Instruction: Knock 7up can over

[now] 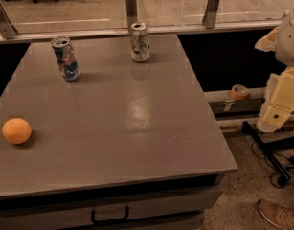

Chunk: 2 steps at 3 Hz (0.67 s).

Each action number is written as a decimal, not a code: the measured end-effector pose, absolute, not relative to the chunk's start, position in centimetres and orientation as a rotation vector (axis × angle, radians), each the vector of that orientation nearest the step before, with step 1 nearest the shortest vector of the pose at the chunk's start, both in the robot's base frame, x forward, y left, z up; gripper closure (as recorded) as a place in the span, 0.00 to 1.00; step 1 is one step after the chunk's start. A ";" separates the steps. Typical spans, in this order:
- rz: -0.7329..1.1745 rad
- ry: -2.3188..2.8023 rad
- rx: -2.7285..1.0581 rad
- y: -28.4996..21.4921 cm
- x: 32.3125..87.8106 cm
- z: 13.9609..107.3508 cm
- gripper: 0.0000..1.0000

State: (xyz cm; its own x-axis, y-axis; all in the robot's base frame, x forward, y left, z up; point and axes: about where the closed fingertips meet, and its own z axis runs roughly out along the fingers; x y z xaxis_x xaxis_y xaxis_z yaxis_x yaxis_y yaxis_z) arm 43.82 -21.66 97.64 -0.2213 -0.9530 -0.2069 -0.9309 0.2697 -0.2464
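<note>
You have two cans, one orange and one gripper to keep track of, all placed here against the table.

The 7up can stands upright near the table's far edge, toward its right end, with its shiny top facing up. The second can, silver with blue and red marks, stands upright toward the table's far left corner, well apart from the first. The orange sits alone near the table's left edge, closer to the front. Nothing touches either can.

You cannot see what, if anything, is inside the cans. Under the table's front edge there is one drawer with a dark handle, and it is shut.

The arm comes in from the right, off the table and beyond its right edge. The gripper hangs there, pointing downward over the floor, well apart from the 7up can and from everything on the tabletop. It is fully open and holds nothing.

On a low ledge just past the table's right edge lies one roll of orange tape. One shoe shows on the floor by the table's front right corner.
</note>
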 end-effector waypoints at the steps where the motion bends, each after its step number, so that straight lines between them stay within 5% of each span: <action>1: -0.099 2.231 -1.724 -21.7 43.8 97.6 0.00; 2: -0.066 2.203 -1.666 -21.4 44.4 98.1 0.00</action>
State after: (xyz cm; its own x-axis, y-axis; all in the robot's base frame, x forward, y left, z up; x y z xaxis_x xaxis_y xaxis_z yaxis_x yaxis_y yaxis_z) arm 44.44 -21.45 98.12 -0.2278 -0.9363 -0.2672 -0.9187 0.2976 -0.2598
